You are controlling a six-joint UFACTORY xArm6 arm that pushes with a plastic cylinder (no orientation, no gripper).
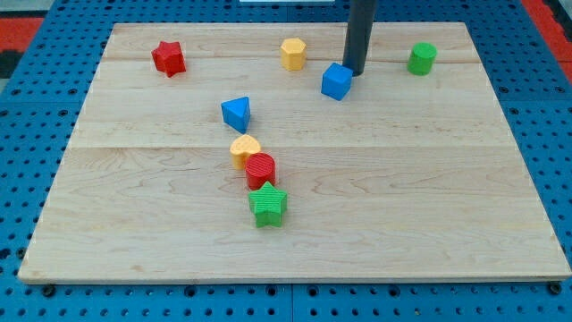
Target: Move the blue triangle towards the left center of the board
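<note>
The blue triangle (237, 114) lies on the wooden board (402, 197), left of the middle and in the upper half. My tip (354, 72) is at the view's top, right of centre, touching or just beside the upper right of a blue cube (336, 81). The tip is well to the right of the blue triangle, with the cube between them.
A red star (168, 57) sits at the upper left and a yellow hexagon (293, 54) at the top centre. A green cylinder (422, 58) is at the upper right. Below the triangle, a yellow block (244, 149), a red cylinder (261, 169) and a green star (267, 205) form a line.
</note>
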